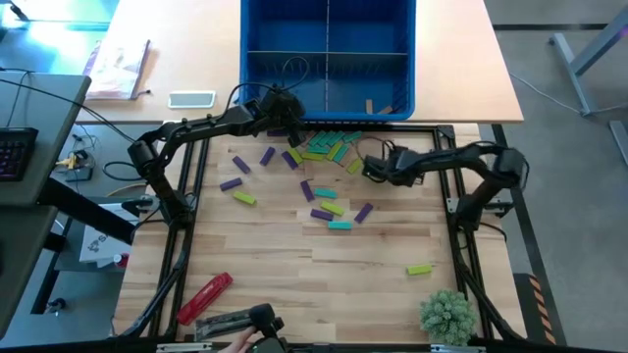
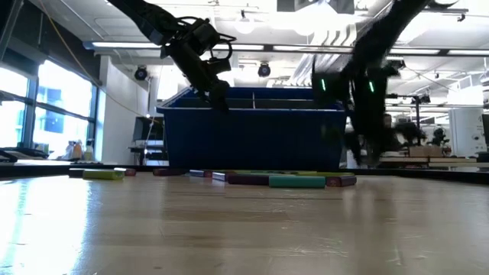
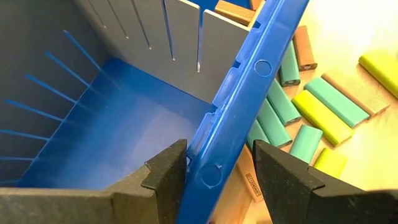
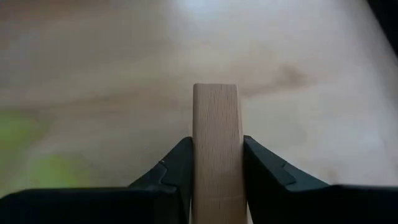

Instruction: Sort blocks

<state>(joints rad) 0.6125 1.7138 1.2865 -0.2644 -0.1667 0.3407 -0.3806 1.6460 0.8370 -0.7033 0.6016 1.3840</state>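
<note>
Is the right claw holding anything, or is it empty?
Holding. The right gripper has its jaws pressed against both sides of a tan wooden block.

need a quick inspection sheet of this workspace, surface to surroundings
surface: wooden table, mostly bare in front.
job's things: purple, lime and teal blocks piled by the blue bin; others scattered, one lime block apart; tan blocks in the bin.
clutter: red tool, small green plant.
end effectors: left end effector open, straddling the bin wall; right end effector shut on a tan block.
cables: black cable on the left arm.
surroundings: phone and booklet on the desk.
</note>
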